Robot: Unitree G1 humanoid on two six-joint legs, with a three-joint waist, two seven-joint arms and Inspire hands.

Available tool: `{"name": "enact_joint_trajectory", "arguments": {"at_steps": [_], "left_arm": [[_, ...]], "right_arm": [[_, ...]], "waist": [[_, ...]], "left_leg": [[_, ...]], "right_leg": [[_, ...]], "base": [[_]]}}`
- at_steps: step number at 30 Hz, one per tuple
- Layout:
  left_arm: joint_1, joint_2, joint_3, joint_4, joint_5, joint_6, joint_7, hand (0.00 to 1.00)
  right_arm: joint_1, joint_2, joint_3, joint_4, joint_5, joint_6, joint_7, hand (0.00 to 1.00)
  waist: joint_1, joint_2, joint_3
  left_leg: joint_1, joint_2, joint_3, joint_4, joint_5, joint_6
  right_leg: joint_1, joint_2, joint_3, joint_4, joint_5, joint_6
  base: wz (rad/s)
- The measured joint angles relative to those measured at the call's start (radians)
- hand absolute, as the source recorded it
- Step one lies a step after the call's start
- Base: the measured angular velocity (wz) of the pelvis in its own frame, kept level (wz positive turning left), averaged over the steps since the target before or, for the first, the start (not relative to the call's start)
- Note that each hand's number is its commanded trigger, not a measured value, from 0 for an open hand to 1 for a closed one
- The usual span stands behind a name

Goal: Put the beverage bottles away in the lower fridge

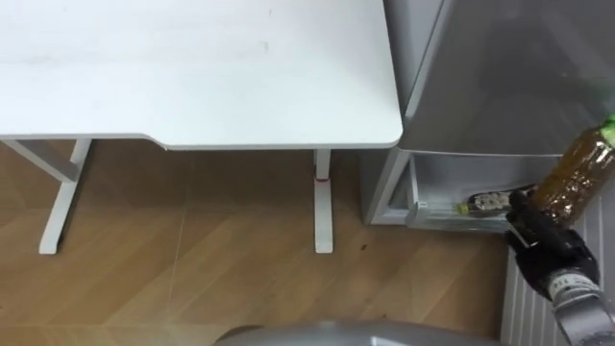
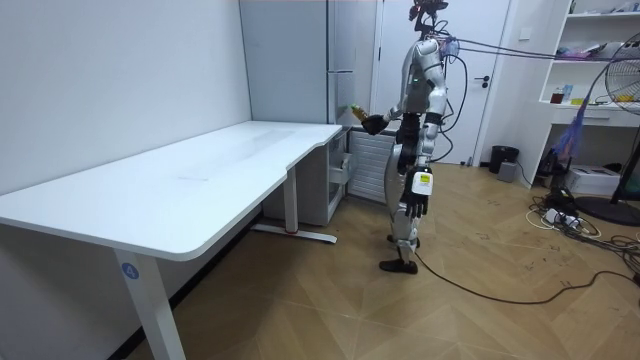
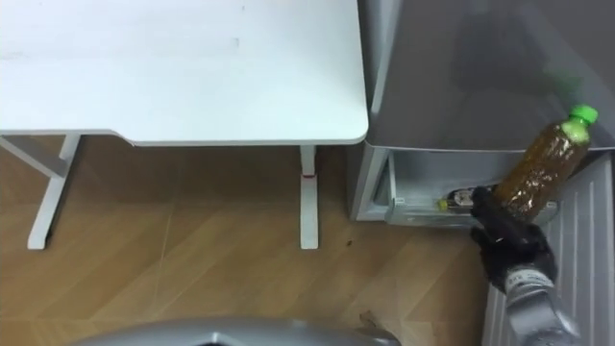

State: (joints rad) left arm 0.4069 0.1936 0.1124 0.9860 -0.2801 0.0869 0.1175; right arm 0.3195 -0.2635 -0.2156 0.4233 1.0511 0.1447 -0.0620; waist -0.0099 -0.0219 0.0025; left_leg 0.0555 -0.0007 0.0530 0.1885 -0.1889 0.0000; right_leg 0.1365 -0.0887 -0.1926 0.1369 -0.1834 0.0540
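The bottle (image 3: pixel 543 163) of brown drink, green-capped, tilts at the right edge of the frame. The right hand (image 3: pixel 509 245) clasps its base with fingers curled around it, before the open lower fridge (image 3: pixel 423 183), where a second bottle (image 3: pixel 459 202) lies.

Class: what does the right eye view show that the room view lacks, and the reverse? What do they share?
Right eye view: a second bottle lying in the open lower compartment. Room view: the robot standing before the fridge, a fan, shelves. Shared: white table, fridge, green-capped bottle in the right hand.
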Motion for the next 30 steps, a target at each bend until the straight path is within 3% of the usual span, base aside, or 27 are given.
{"name": "enact_joint_trajectory", "arguments": {"at_steps": [5, 10, 14, 20, 25, 30], "left_arm": [[0.0, -0.029, 0.0, -0.024, 0.001, 0.014, -0.034, 0.0], [0.003, -0.029, 0.001, -0.018, 0.0, 0.031, -0.071, 0.0], [0.001, -0.031, 0.001, -0.019, 0.0, 0.039, -0.108, 0.0], [-0.017, -0.029, 0.0, -0.015, -0.002, 0.041, -0.13, 0.0], [-0.093, -0.023, -0.049, 0.005, -0.002, 0.059, -0.135, 0.0], [-0.166, -0.017, -0.08, 0.018, -0.018, 0.062, -0.137, 0.0]], "right_arm": [[-0.003, 0.013, 0.0, 0.004, 0.132, 0.0, -0.052, 1.0], [-0.042, 0.013, -0.003, 0.033, 0.229, -0.016, -0.07, 1.0], [-0.113, 0.013, -0.002, 0.099, 0.294, -0.035, -0.105, 1.0], [-0.26, 0.012, -0.003, 0.256, 0.422, -0.05, -0.134, 1.0], [-0.433, 0.007, -0.003, 0.386, 0.496, -0.069, -0.167, 1.0], [-0.586, -0.002, -0.003, 0.556, 0.551, -0.066, -0.166, 1.0]], "waist": [[-0.006, 0.005, 0.0017], [-0.007, 0.009, 0.0031], [-0.004, 0.025, 0.0047], [0.012, 0.03, 0.0046], [0.019, 0.054, 0.0115], [0.034, 0.059, 0.0105]], "left_leg": [[-0.009, 0.002, 0.011, 0.0, -0.001, -0.001], [-0.01, 0.006, 0.028, 0.002, -0.002, -0.002], [-0.047, 0.011, 0.024, 0.049, -0.025, -0.001], [-0.124, 0.01, 0.021, 0.089, -0.024, 0.004], [-0.23, 0.016, 0.02, 0.136, -0.019, 0.009], [-0.303, 0.017, 0.02, 0.154, -0.009, 0.014]], "right_leg": [[-0.009, 0.0, 0.003, 0.008, -0.004, 0.0], [-0.015, 0.0, 0.005, 0.015, -0.006, 0.0], [-0.023, 0.004, -0.001, 0.021, -0.006, 0.0], [-0.093, 0.001, -0.003, 0.04, -0.006, 0.0], [-0.198, -0.001, -0.007, 0.097, -0.005, -0.001], [-0.272, -0.006, -0.011, 0.124, -0.003, -0.004]], "base": [[-0.03], [0.0], [0.07], [0.05], [0.05], [0.04]]}}
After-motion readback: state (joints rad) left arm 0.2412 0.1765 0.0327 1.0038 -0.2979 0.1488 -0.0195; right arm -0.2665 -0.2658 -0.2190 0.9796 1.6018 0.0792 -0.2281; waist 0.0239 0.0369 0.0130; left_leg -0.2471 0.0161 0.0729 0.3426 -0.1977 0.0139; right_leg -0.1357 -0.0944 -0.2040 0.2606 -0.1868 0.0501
